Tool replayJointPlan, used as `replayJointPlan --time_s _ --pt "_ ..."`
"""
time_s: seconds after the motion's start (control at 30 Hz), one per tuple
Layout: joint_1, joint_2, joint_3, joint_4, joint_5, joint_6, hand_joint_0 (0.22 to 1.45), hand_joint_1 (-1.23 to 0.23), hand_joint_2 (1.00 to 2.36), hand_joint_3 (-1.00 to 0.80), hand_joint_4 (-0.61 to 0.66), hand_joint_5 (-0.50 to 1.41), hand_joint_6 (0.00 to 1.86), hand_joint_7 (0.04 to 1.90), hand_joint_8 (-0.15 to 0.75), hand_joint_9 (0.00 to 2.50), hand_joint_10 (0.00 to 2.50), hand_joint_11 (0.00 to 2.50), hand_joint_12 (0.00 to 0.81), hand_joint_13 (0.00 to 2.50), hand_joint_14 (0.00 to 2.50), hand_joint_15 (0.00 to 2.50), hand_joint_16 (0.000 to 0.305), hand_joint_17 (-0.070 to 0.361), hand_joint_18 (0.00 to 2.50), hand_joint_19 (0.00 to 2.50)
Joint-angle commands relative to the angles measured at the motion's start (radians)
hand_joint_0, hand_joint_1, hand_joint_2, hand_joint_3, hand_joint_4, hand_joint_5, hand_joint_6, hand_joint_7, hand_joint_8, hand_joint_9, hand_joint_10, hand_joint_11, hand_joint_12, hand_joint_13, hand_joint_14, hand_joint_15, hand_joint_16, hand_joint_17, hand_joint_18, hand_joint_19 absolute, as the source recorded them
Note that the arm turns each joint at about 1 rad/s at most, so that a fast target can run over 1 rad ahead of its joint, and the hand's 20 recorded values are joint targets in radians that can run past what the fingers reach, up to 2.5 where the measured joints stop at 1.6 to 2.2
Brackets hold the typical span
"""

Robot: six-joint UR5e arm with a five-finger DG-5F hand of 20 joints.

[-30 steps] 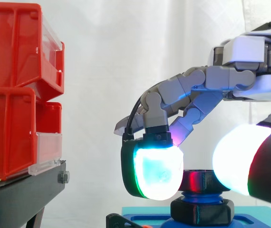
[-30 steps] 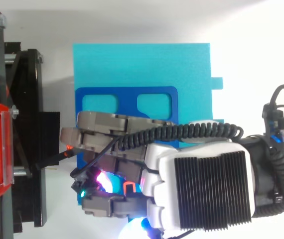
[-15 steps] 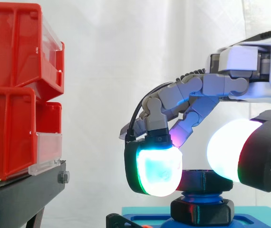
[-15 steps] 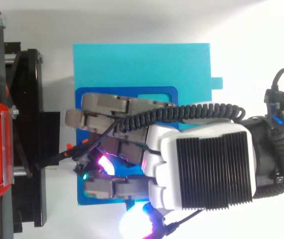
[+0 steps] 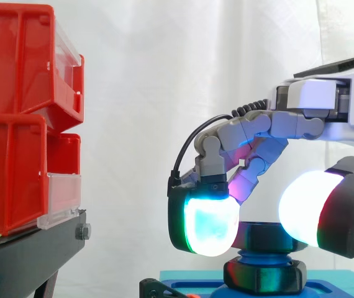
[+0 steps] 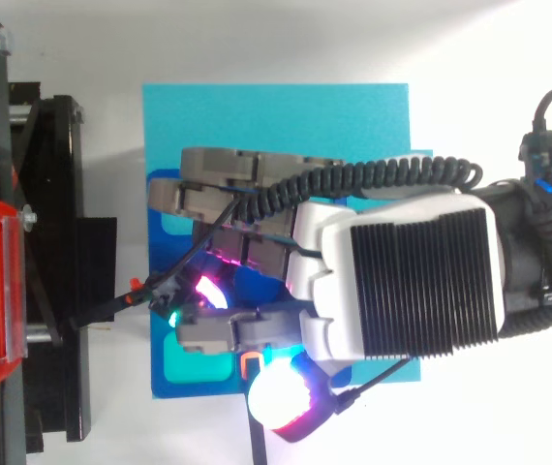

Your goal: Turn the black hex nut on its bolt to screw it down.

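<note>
Two stacked red plastic bins with clear front lips sit on the black stand; their contents are hidden. The hand's fingers are curled down, with the glowing pads near a round black cap atop the blue bolt. The faceted hex nut sits just below the cap, low on the bolt.

The side camera sits close and level with the work, facing the white curtain. Red bins on the black stand take the left edge of the frame, and the hand enters from the right. The top camera looks straight down from farther back, with the whole teal plate at centre. Both views share the bins, stand, plate and hand.
</note>
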Motion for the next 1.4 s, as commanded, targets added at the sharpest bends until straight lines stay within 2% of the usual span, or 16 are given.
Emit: replayJointPlan --time_s 0.0,0.17,0.43,0.47,0.57,0.73,0.97,1.03,1.1,1.17,1.2,1.3,1.37 --pt "-0.016 0.001 0.000 -0.002 -0.028 -0.008 0.51 -0.19 1.00 -0.50 0.01 0.04 0.51 1.31 0.258 0.97 0.01 0.16 0.308 0.59 0.00 0.11 0.043 0.097 0.45 0.40" --pt "-0.046 0.001 0.000 0.001 -0.068 -0.019 0.51 -0.19 1.00 -0.50 0.01 0.04 0.50 1.32 0.260 0.97 0.01 0.16 0.308 0.61 0.00 0.12 0.043 0.097 0.47 0.41" --pt "-0.082 0.001 0.000 0.011 -0.109 -0.031 0.51 -0.15 1.00 -0.50 0.02 0.03 0.51 1.31 0.269 0.97 0.01 0.18 0.309 0.62 0.01 0.14 0.043 0.098 0.47 0.42" --pt "-0.092 0.001 0.000 0.014 -0.123 -0.031 0.51 -0.14 1.00 -0.50 0.03 0.03 0.51 1.30 0.268 0.97 0.01 0.18 0.312 0.62 0.01 0.13 0.044 0.098 0.48 0.42" --pt "-0.100 0.001 0.001 0.024 -0.135 -0.031 0.51 -0.14 1.00 -0.50 0.03 0.03 0.51 1.28 0.273 0.98 0.01 0.18 0.312 0.62 0.00 0.13 0.044 0.099 0.48 0.42" --pt "-0.100 0.001 0.012 0.027 -0.138 -0.031 0.50 -0.13 1.00 -0.50 0.04 0.02 0.51 1.24 0.275 0.98 0.01 0.19 0.313 0.62 0.01 0.14 0.045 0.100 0.47 0.43" --pt "-0.085 0.001 0.046 0.027 -0.134 -0.029 0.50 -0.12 1.00 -0.50 0.04 0.02 0.51 1.20 0.277 0.98 0.01 0.19 0.316 0.62 0.01 0.14 0.045 0.101 0.48 0.43" --pt "-0.077 0.001 0.049 0.030 -0.132 -0.031 0.50 -0.12 1.00 -0.50 0.06 0.02 0.51 1.19 0.279 0.99 0.01 0.20 0.319 0.63 0.01 0.14 0.045 0.102 0.48 0.43" --pt "-0.062 0.001 0.049 0.050 -0.126 -0.031 0.50 -0.12 1.00 -0.50 0.05 0.01 0.51 1.18 0.280 0.99 0.01 0.20 0.319 0.63 0.01 0.15 0.045 0.102 0.48 0.43" --pt "-0.057 -0.001 0.049 0.060 -0.122 -0.031 0.50 -0.12 1.00 -0.50 0.06 0.01 0.51 1.17 0.281 0.99 0.01 0.21 0.320 0.63 0.01 0.14 0.045 0.102 0.49 0.44" --pt "-0.043 -0.015 0.051 0.077 -0.115 -0.029 0.50 -0.12 1.00 -0.50 0.06 0.01 0.51 1.16 0.281 0.99 0.01 0.20 0.319 0.63 0.01 0.14 0.045 0.102 0.49 0.44" --pt "-0.031 -0.041 0.052 0.082 -0.115 -0.028 0.50 -0.12 1.00 -0.50 0.05 0.01 0.51 1.14 0.279 0.99 0.01 0.19 0.319 0.63 0.01 0.15 0.046 0.103 0.49 0.44" --pt "-0.026 -0.042 0.054 0.083 -0.115 -0.026 0.50 -0.12 1.00 -0.50 0.06 0.01 0.51 1.12 0.277 0.99 0.01 0.20 0.319 0.63 0.01 0.14 0.046 0.103 0.49 0.44"
